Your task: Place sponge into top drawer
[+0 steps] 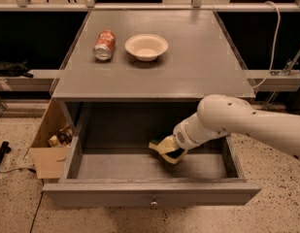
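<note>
While top drawer [115,194] stands open, jaws inside it, pinching sponge [161,146], right of centre.

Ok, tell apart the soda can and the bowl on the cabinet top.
The can lies on its side; the bowl stands upright. The can is red, the bowl cream. Both rest on the cabinet top, apart. The end effector holds the sponge inside the open top drawer.

End effector [168,152] blurred inside top drawer [115,193]
</note>
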`<state>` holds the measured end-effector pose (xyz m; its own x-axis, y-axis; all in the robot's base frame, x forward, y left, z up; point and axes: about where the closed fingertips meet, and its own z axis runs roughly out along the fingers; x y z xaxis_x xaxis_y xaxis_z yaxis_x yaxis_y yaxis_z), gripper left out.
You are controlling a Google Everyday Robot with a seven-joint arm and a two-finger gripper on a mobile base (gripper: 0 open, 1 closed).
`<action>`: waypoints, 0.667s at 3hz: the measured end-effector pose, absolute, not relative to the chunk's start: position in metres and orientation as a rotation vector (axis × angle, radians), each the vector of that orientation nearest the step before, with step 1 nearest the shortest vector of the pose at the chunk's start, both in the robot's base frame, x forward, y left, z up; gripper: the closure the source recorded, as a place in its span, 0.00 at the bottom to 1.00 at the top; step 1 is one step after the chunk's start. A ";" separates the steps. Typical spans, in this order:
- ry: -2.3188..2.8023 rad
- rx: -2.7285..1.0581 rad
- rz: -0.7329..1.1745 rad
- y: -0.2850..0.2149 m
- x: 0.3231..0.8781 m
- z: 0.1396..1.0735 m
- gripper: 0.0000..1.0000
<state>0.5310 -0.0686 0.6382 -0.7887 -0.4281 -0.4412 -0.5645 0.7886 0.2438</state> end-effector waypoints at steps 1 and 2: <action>2.614 -0.754 0.521 -0.069 0.531 0.638 1.00; 2.614 -0.754 0.521 -0.069 0.531 0.638 0.82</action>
<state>0.5310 -0.0686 0.6382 -0.7887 -0.4282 -0.4412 -0.5645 0.7886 0.2438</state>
